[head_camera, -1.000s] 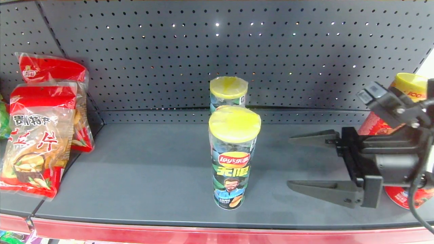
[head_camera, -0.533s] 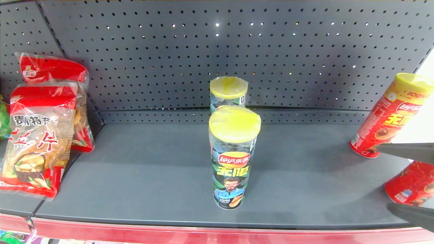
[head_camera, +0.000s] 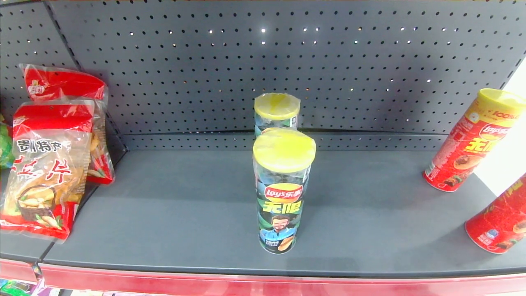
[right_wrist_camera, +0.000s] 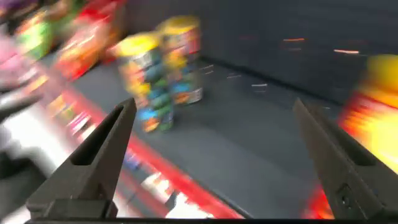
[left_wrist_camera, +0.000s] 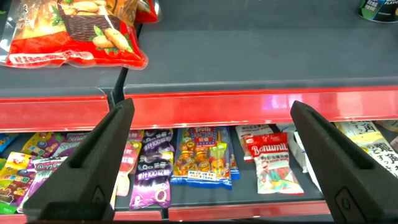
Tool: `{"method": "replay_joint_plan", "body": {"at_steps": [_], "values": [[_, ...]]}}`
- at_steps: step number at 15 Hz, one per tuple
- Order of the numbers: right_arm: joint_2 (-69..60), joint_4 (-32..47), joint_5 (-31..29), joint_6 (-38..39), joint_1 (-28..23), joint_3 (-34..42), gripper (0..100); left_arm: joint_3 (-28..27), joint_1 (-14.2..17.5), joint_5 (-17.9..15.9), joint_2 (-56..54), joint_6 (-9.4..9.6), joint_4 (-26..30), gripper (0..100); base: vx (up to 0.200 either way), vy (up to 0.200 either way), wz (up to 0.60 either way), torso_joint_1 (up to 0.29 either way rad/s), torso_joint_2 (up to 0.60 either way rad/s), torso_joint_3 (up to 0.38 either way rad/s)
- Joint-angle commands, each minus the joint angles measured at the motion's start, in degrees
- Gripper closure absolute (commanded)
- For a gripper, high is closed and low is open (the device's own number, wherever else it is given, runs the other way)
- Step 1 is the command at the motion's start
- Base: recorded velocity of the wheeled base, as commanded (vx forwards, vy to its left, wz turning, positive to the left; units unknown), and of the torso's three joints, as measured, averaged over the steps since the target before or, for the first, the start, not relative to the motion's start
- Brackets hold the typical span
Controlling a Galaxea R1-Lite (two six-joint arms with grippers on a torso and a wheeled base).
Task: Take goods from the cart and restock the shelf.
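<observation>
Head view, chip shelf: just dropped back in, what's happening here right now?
Nothing is being held at the moment. On the shelf, the front green can and rear green can stand upright in the middle, one behind the other. Two red cans are at the right end and red snack bags at the left. The left claw is open and empty, facing the shelf's red front edge. The right claw is also open and empty, facing the green cans.
</observation>
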Motion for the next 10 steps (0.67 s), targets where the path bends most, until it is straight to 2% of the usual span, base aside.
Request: {"method": "replay_joint_plan", "body": {"at_steps": [1, 3, 5, 10], "values": [[-6.66, -0.01, -13.76, 2.99, -1.25, 3.36, 0, -0.02, 0.03, 0.01, 0.05, 0.02, 0.00, 0, 0.000, 0.000, 0.00, 0.000, 0.00, 0.000], [-10.70, -1.77, -19.82, 2.90, -2.92, 8.98, 0, -0.02, 0.03, 0.01, 0.05, 0.02, 0.00, 0, 0.000, 0.000, 0.00, 0.000, 0.00, 0.000], [-17.47, -1.15, -19.30, 2.73, -6.79, 16.89, 0, -0.02, 0.03, 0.01, 0.05, 0.02, 0.00, 0, 0.000, 0.000, 0.00, 0.000, 0.00, 0.000], [-22.22, 0.16, -17.71, 2.99, -6.61, 27.62, 0, -0.02, 0.03, 0.01, 0.05, 0.02, 0.00, 0, 0.000, 0.000, 0.00, 0.000, 0.00, 0.000]]}}
